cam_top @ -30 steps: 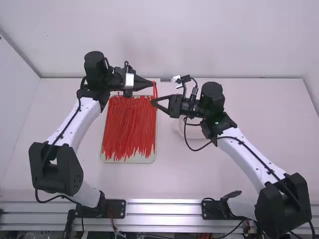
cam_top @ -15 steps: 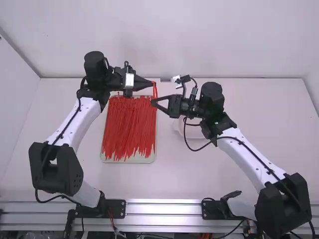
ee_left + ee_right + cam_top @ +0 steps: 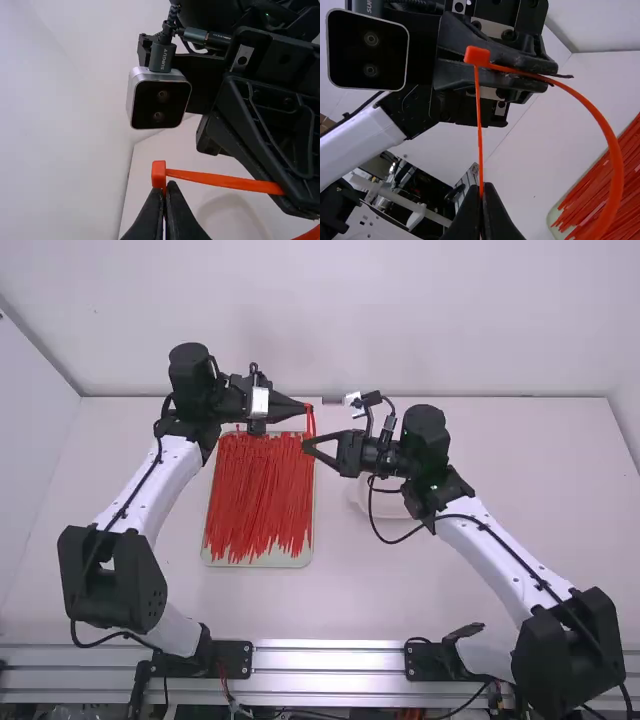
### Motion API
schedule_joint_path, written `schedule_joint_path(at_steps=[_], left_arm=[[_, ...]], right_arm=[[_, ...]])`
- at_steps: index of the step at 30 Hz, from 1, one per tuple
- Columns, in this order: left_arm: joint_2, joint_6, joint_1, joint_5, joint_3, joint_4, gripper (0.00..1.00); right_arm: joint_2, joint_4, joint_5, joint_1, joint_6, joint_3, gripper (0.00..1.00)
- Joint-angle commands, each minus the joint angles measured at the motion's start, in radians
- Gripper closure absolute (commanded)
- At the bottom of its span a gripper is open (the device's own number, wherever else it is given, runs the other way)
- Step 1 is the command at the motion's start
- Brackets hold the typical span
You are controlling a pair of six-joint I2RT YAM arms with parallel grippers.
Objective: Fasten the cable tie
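Nothing had visibly moved since the earlier frame. High view: at upper centre the left tool [image 3: 303, 410] and right tool [image 3: 308, 443] met at the red cable tie [image 3: 311, 422], beside a pile of ties [image 3: 260, 495] on the white desk [image 3: 520, 440]. Left wrist view: the left tool was pinched shut just beneath the tie's head. Right wrist view: the right tool was pinched shut on its strap.

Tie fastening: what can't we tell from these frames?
- High view: the cable tie between the left gripper and right gripper is too small to tell whether its tail is through the head.
- Left wrist view: the strap's far end is hidden behind the right gripper.
- Right wrist view: the loop's lower run is cut off by the bottom edge.
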State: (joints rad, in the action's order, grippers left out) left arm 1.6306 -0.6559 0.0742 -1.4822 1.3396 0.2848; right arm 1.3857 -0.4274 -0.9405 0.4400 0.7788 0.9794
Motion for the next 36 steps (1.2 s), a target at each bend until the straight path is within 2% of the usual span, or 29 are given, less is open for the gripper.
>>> schedule_joint_path(at_steps=[1,21,36], left_arm=[[0.002,-0.014,0.006,-0.022,-0.01,0.003,0.98],[0.002,-0.014,0.045,-0.02,-0.01,-0.019,0.98],[0.002,-0.014,0.05,-0.068,-0.01,-0.05,0.98]], right_arm=[[0.002,-0.002,-0.004,0.003,0.003,0.002,1.0],[0.002,-0.023,-0.001,-0.017,0.031,0.002,1.0],[0.002,-0.093,-0.035,-0.081,0.089,0.002,1.0]])
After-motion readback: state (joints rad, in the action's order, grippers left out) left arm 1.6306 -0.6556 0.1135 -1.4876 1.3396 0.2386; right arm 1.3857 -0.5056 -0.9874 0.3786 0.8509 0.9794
